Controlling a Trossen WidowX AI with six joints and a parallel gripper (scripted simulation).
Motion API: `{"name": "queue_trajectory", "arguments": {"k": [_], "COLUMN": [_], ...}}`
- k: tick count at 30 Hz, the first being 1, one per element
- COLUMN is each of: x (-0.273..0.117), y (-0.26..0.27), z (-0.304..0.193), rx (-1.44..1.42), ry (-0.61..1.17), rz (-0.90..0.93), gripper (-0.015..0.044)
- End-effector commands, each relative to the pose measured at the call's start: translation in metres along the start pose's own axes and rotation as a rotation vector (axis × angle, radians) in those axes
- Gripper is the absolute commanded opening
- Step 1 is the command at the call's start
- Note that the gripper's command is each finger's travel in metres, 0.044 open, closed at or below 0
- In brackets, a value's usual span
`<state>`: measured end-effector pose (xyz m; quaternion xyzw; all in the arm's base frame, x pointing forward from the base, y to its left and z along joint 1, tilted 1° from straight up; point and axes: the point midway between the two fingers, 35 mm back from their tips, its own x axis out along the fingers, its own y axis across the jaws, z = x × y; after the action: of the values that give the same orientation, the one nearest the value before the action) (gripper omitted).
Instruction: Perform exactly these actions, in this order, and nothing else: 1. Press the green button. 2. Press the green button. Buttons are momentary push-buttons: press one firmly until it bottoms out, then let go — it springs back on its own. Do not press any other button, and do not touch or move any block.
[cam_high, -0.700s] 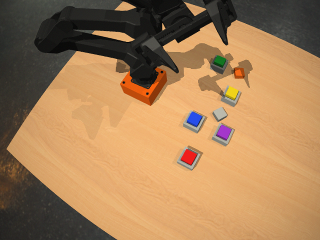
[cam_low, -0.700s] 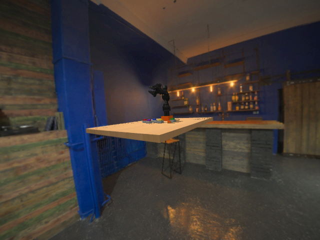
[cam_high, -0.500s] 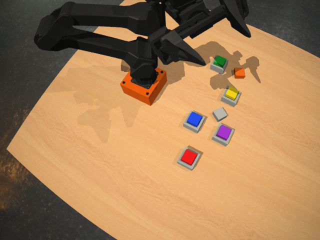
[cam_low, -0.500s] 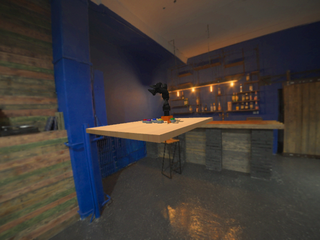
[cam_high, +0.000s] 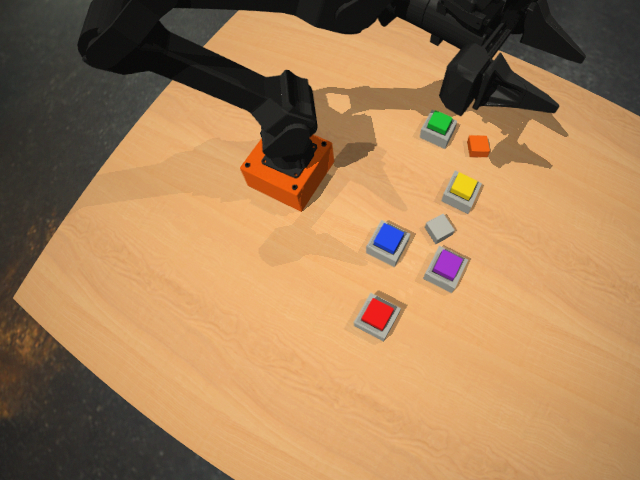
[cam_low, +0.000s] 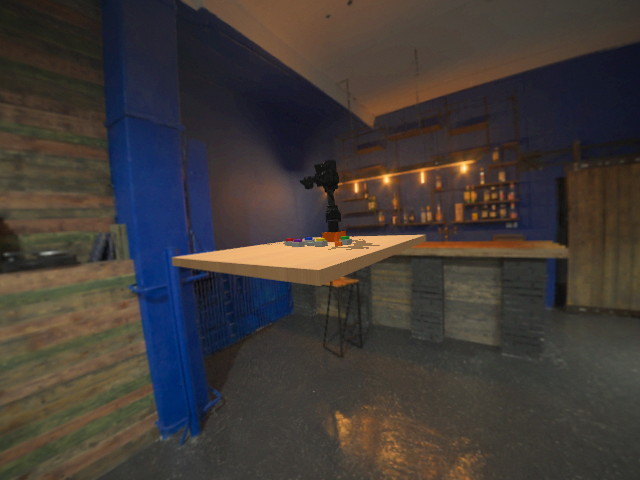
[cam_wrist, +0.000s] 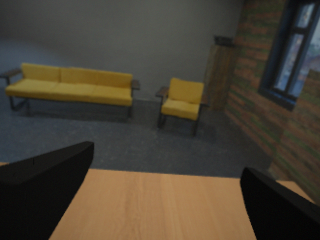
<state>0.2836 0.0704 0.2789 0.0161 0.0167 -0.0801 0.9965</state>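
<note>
Hovering wide open, the tool (cam_high: 571, 77) grips nothing — raised high over the table.

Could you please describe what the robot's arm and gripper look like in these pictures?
The arm is matte black throughout, built of blocky, angular links, and rises from an orange box-shaped base with dark bolts at its corners. The gripper has two black, wedge-shaped fingers tapering to points. No cables or markings are visible.

Two black fingers of the wide-open claw (cam_wrist: 165, 200) frame the bare wooden bench (cam_wrist: 155, 205) edge, beyond which stand a yellow sofa (cam_wrist: 72, 85), a yellow armchair (cam_wrist: 184, 100) and a brick wall's window (cam_wrist: 295, 55).
</note>
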Motion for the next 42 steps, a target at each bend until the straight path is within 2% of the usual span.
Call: {"name": "queue_trajectory", "arguments": {"k": [1,11,20,36,42], "x": [0.004,-0.04,-0.112,-0.114,-0.11], "y": [0.058,0.091,0.087,0.087,0.086], "z": [-0.06,-0.138,-0.174,-0.174,-0.234], "rx": [-0.06,-0.093,-0.112,-0.113,-0.113], "ry": [0.361,0.933,1.493,1.508,1.508], "rz": [0.2,0.281,0.103,0.095,0.094], "gripper": [0.04,0.04,0.04,0.04,0.0242]}}
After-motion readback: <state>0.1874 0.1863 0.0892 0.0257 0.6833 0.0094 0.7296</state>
